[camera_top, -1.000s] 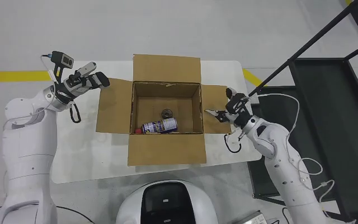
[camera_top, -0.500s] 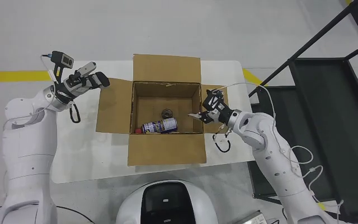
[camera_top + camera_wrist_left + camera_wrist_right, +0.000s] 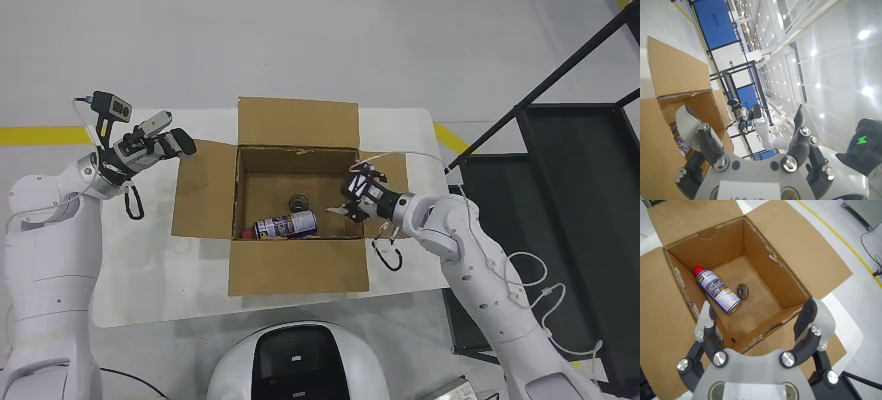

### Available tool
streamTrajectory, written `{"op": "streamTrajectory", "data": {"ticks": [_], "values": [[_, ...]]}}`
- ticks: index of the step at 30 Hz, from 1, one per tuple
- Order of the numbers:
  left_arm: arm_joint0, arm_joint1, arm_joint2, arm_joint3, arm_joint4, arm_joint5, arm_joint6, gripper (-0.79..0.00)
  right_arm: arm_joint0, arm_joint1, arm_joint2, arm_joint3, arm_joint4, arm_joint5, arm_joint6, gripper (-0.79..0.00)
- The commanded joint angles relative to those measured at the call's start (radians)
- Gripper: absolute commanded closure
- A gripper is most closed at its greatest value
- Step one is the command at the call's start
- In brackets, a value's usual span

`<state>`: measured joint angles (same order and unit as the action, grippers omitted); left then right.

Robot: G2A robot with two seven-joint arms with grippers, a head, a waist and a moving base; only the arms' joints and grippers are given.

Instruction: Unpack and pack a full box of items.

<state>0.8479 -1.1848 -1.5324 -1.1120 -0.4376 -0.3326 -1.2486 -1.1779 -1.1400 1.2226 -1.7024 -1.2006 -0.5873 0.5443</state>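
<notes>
Right wrist view: right gripper hovers above the box rim, fingers spread, empty; spray can lies on the box floor by a metal flange (left gripper likewise spread, beside the box), likely risks being a finger snagging the cardboard wall or the can rolling off.

1 cardboard box with 4 flaps, on 1 counter. In it: 1 spray can and 1 metal disc. 1 left claw, 1 right claw.
</notes>
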Motion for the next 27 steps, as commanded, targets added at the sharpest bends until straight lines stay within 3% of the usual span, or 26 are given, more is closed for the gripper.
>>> {"op": "streamTrajectory", "data": {"ticks": [1, 6, 12, 27], "values": [[0.0, 0.0, 0.0, 0.0, 0.0, 0.0, 0.0, -0.785, 0.075, -0.012, -0.063, 0.037, 0.049, -0.01, 0.059, -0.785], [0.0, 0.0, 0.0, 0.0, 0.0, 0.0, 0.0, -0.785, 0.236, -0.052, -0.209, 0.171, 0.124, 0.064, 0.201, -0.785], [0.0, 0.0, 0.0, 0.0, 0.0, 0.0, 0.0, -0.785, 0.343, -0.097, -0.323, 0.322, 0.2, 0.16, 0.243, -0.785], [0.0, 0.0, 0.0, 0.0, 0.0, 0.0, 0.0, -0.785, 0.369, -0.111, -0.357, 0.369, 0.189, 0.167, 0.201, -0.785]]}}
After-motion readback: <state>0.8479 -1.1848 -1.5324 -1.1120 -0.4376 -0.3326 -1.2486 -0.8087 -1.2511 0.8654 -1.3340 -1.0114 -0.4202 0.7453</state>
